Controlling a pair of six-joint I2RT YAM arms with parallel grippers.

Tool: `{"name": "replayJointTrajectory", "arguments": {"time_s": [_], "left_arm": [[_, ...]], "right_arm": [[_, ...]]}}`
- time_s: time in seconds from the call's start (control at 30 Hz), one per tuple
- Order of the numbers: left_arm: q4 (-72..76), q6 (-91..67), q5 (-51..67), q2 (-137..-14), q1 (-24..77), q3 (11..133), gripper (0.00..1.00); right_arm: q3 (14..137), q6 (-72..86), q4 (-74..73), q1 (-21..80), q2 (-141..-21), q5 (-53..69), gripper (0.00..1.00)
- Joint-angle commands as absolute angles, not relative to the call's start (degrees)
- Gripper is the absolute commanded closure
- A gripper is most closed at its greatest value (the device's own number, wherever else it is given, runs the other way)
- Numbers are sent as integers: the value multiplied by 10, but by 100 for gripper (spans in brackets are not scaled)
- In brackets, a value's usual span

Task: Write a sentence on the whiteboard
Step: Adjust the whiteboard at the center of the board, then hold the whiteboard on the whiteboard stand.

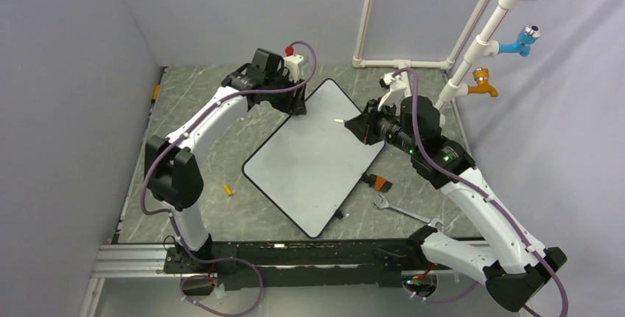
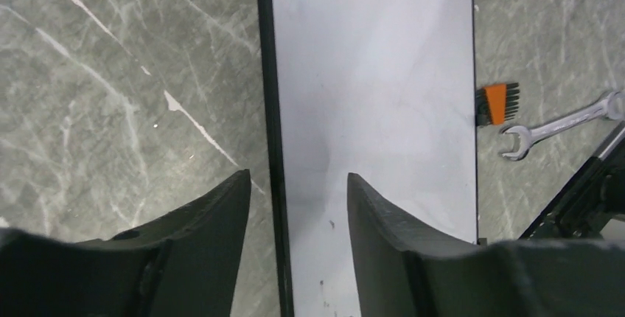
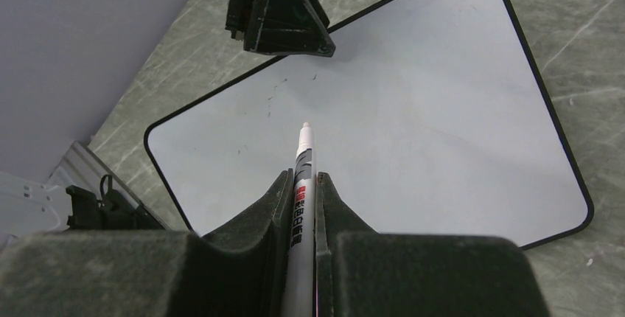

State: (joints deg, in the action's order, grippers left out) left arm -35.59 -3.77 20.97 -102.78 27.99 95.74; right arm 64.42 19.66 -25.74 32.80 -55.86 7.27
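Note:
The whiteboard [image 1: 313, 158] lies flat and slanted on the marble table, white with a thin black rim. Its face [image 3: 413, 125] is blank apart from a few small specks; the sentence is not in view. My right gripper [image 3: 304, 178] is shut on a white marker [image 3: 304, 156], which points over the board's upper part with its tip [image 1: 339, 121] uncapped. My left gripper [image 2: 298, 184] is open above the board's upper left edge. One finger is over the table and the other over the board [image 2: 376, 96], with the black rim between them and touching neither.
An orange-and-black brush [image 1: 378, 182] and a steel wrench [image 1: 402, 210] lie right of the board. A small orange piece [image 1: 228, 189] lies to its left. White pipes with a blue tap [image 1: 525, 39] and an orange tap [image 1: 483, 81] stand at the back right. Grey walls enclose the table.

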Motion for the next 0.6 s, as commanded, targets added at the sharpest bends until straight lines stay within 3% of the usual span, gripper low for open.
{"name": "replayJointTrajectory", "arguments": {"time_s": [0.0,0.13,0.2,0.3,0.47,0.57], "left_arm": [[-372,-28,181,-978,276,984,42],[-382,-33,152,-953,272,986,30],[-385,-31,144,-933,270,979,15],[-397,-28,138,-904,264,970,1],[-427,-21,155,-845,233,936,5],[-422,-25,227,-806,183,879,7]], "right_arm": [[647,196,-254,327,-547,65,100],[648,199,-257,327,-545,67,100],[647,200,-258,327,-543,68,100],[647,203,-257,327,-543,70,100],[649,206,-249,326,-547,81,100],[648,210,-241,327,-552,89,100]]}}
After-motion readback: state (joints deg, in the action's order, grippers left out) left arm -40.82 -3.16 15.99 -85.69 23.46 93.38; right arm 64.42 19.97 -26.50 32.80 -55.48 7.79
